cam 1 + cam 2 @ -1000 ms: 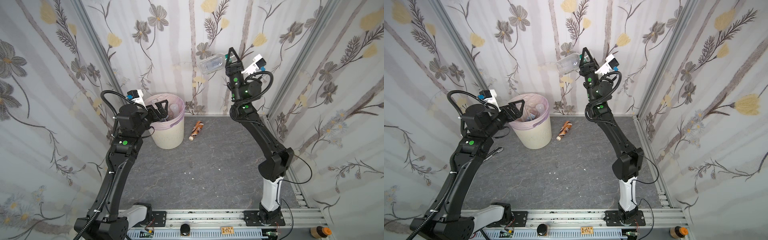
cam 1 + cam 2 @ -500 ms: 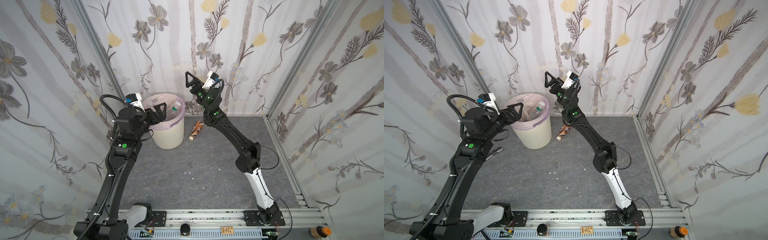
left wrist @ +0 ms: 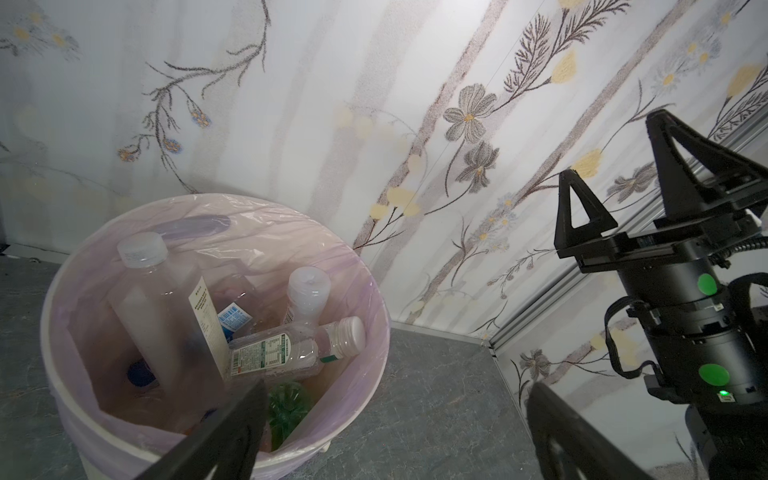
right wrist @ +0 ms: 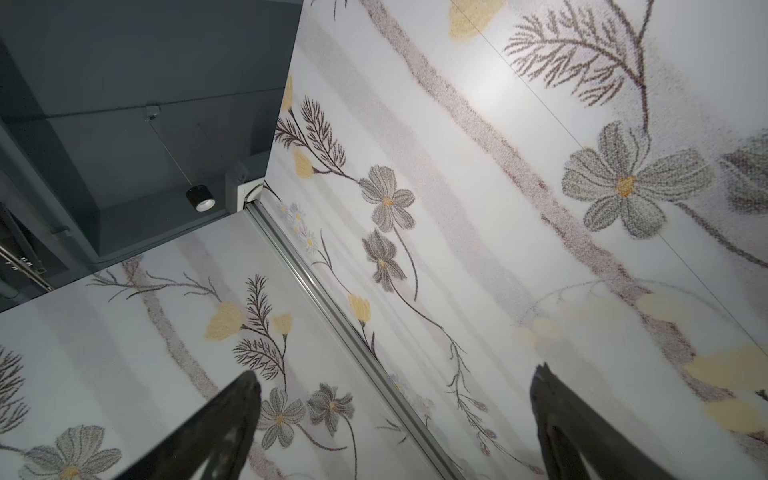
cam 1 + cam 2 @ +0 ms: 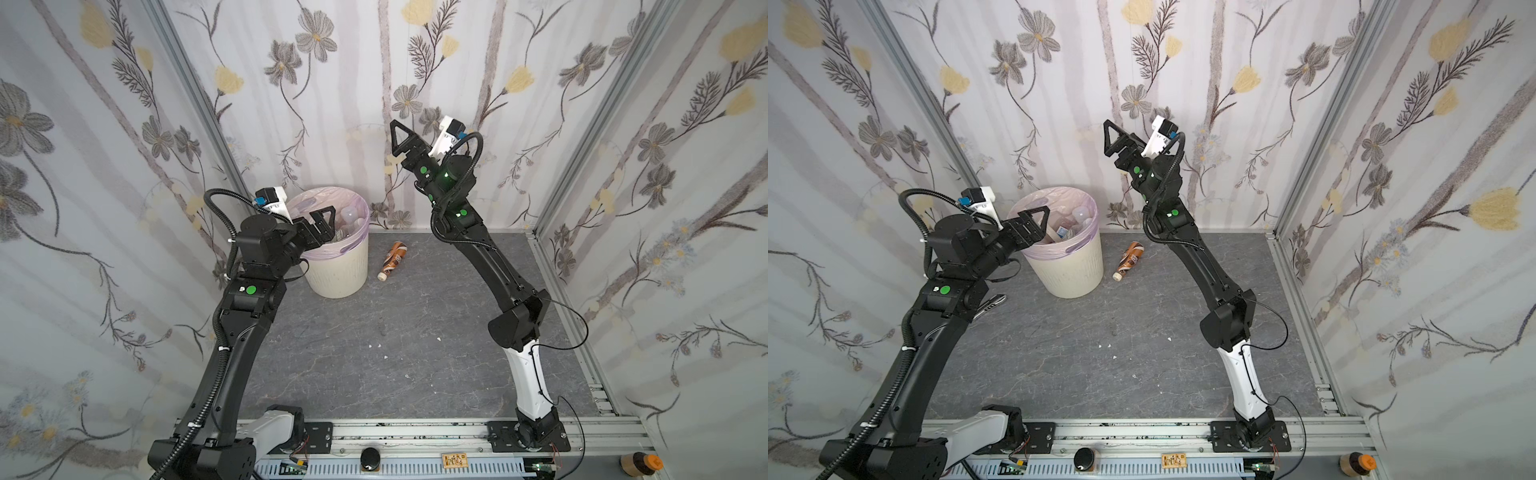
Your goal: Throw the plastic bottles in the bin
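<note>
One bottle out: a brown-labelled bottle [image 5: 392, 259] lies on its side on the grey tabletop [image 5: 415, 353], just right of the bin and apart from its wall, with its pale cap toward the near side.
Bin: the bin [image 5: 338, 278] stands at the far left, close to the far wall [image 5: 353, 83], and a pale lilac bag [image 3: 232, 220] is folded over its rim.
Bin contents: the left wrist view shows a tall clear bottle [image 3: 162, 299] leaning inside. A white-capped bottle [image 3: 291, 349] lies across it, with a green bottle [image 3: 286, 411] lower down. More bottles sit below these, too jumbled to count.
Left tool: the left tool [image 5: 323, 214] has its jaws apart with nothing between them. It hovers at the bin's near-left rim, pointing across the opening.
Right tool: the right tool [image 3: 611, 145] has its jaws spread wide and empty. It is raised high by the far wall, right of the bin and well above the brown-labelled bottle, with its tips aimed up at the wallpaper.
Step in hand: this looks like the gap between bottles. Both tools are free, the bin is well filled, and a single pick remains on the tabletop.
Next move: probably the left tool, which has to swing right toward the bottle. It needs to tip downward, come down over the bottle's middle and turn its jaws across the long axis. It then closes, lifts above the rim and lets go over the opening.
Watch: the round body may roll if one finger touches first, and the bin wall leaves little room on the left.
</note>
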You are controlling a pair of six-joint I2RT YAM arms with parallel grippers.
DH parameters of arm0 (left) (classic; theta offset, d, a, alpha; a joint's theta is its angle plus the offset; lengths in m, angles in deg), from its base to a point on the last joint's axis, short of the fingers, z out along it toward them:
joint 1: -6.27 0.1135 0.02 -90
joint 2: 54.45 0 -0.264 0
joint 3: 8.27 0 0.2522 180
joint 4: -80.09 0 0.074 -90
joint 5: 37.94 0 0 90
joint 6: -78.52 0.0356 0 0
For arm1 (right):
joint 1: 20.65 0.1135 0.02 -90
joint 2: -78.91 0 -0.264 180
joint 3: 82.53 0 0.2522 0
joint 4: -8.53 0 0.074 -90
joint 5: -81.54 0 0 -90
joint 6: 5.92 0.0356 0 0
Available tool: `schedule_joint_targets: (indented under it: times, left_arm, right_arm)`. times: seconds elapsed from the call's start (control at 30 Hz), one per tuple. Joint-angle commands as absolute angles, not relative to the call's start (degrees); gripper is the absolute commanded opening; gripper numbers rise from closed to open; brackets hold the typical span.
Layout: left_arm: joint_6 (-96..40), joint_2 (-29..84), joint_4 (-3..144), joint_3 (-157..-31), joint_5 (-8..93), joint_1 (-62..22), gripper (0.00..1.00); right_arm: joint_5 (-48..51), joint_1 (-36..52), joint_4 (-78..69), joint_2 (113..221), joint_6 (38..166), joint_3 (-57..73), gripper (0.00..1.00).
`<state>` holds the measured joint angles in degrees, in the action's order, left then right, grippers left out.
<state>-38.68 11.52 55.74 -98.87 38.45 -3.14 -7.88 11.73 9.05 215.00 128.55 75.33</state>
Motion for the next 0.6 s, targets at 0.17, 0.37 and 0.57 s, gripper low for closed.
schedule_joint_targets:
  times: [0.17, 0.37, 0.57]
  left_arm:
    - [-35.23, 13.01, 57.01, -101.09, 43.53, -11.84, 1.00]
    - [-31.12, 17.36, 56.16, -102.34, 49.15, -20.47, 1.00]
    - [-28.62, 25.33, 53.89, -106.09, 54.51, -26.24, 1.00]
  right_arm:
    - [-4.59, 8.81, 2.99, 205.94, 127.50, 62.09, 1.00]
    - [-4.60, 5.02, 3.19, 197.09, 126.36, 44.69, 1.00]
    - [-3.58, -0.30, 4.51, 186.79, 124.37, 26.38, 1.00]
